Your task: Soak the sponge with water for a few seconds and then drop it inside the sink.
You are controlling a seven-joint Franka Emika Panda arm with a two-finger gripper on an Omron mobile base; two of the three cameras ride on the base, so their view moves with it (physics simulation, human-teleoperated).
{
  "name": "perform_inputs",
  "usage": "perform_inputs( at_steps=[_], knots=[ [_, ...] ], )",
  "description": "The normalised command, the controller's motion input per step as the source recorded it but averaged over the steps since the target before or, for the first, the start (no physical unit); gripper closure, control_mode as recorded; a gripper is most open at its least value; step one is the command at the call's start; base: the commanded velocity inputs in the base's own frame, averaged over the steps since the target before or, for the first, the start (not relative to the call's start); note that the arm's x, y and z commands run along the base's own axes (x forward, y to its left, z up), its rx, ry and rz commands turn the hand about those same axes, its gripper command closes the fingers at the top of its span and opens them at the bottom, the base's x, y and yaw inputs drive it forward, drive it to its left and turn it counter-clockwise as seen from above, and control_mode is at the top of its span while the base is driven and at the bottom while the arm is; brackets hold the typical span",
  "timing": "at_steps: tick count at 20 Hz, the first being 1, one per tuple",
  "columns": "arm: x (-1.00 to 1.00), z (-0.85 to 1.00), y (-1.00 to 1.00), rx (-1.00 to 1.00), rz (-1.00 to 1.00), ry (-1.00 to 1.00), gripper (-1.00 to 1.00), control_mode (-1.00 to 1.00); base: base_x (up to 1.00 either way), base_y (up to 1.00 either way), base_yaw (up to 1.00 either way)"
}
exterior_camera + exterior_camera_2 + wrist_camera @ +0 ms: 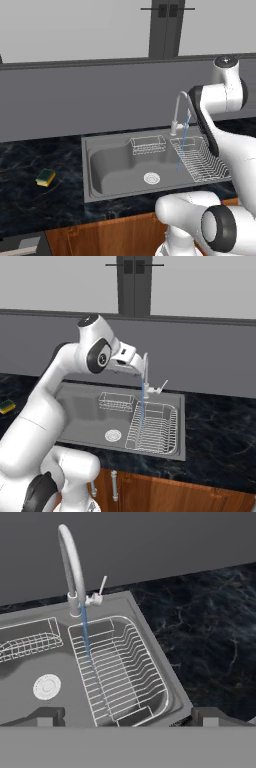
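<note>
The sponge (45, 177), yellow with a green top, lies on the dark counter left of the sink (86, 150), far from the hand; it also sits at the left edge of the right base view (7, 405). Water (183, 140) runs in a thin blue stream from the arched faucet (178, 111) down into the wire dish rack (120, 667) in the basin's right part. My gripper (128, 717) hovers high over the sink's right side near the faucet spout (146, 367). Its fingertips (47, 716) stand wide apart, open, with nothing between them.
A small wire basket (148, 145) hangs at the basin's back wall, and the round drain (151, 177) sits mid-basin. Dark marble counter (210, 637) runs on both sides of the sink. A grey backsplash wall (100, 100) rises behind the faucet.
</note>
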Motion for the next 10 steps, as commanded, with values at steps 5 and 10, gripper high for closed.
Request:
perform_inputs(
  at_steps=[5, 10],
  knots=[
    [-0.2, 0.04, 0.53, 0.0, 0.0, 0.0, -1.0, -1.0, 0.0, 0.0, 0.0],
    [-0.11, 0.0, 0.58, 0.0, 0.0, 0.01, -1.0, -1.0, 0.0, 0.0, 0.0]
  ],
)
